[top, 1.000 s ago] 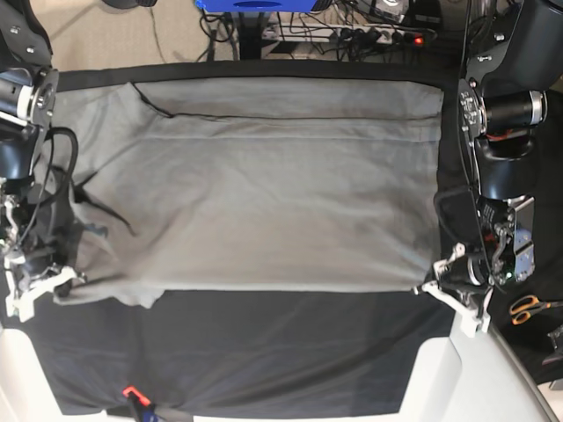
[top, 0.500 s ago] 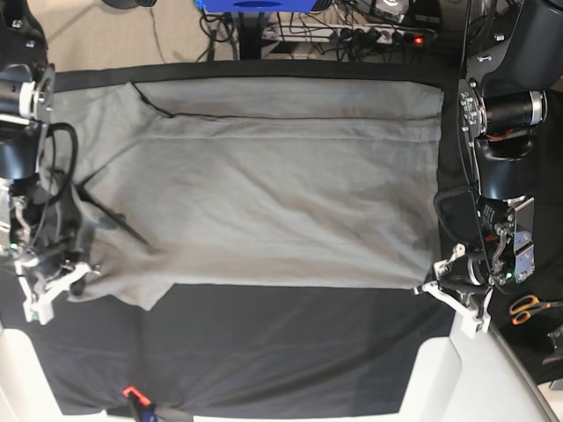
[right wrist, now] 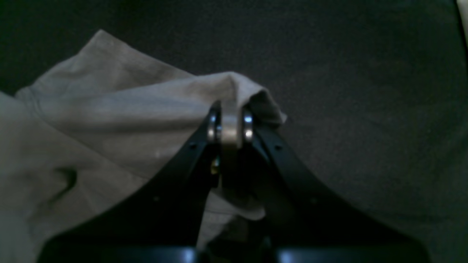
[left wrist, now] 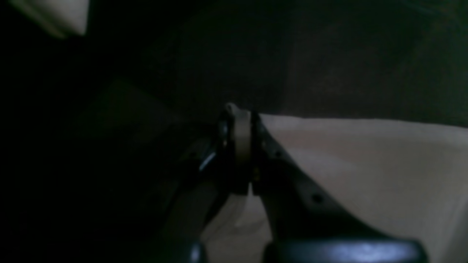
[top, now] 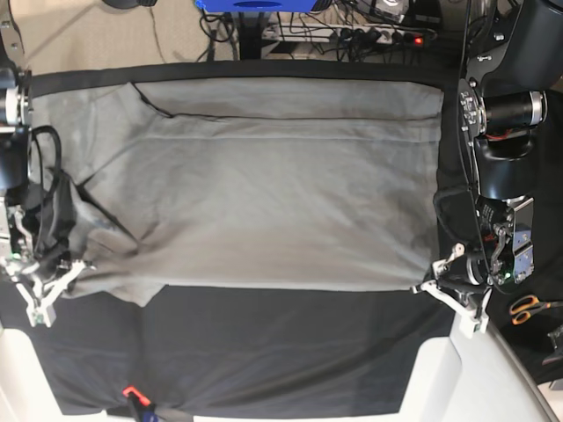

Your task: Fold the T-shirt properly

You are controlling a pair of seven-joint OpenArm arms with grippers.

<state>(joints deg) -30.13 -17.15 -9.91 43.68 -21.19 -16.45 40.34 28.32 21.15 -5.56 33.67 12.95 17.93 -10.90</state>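
The black cloth cover (top: 264, 352) stretched across the whole desk, and on its far half lay the T-shirt (top: 264, 193), light grey, spread wide and mostly flat, reaching almost from one side of the base view to the other, with a long crease running across its upper part and a folded-over band along the far edge. Its near hem ran straight across the middle of the desk, while the corner on the base view's left was bunched and rumpled. There the right end effector (right wrist: 229, 124) was clamped tight on a gathered fold of the grey fabric, cloth bulging out on both sides of the pinch, as the right wrist view showed. On the opposite side, the left end effector (left wrist: 239, 135) was likewise closed narrow on the shirt's edge, a thin strip of pale cloth pressed between its tips, low at the near corner of the hem. Off the desk, on the base view's right, sat orange-handled scissors (top: 530, 308), and a small red clip (top: 132, 393) showed at the near edge.
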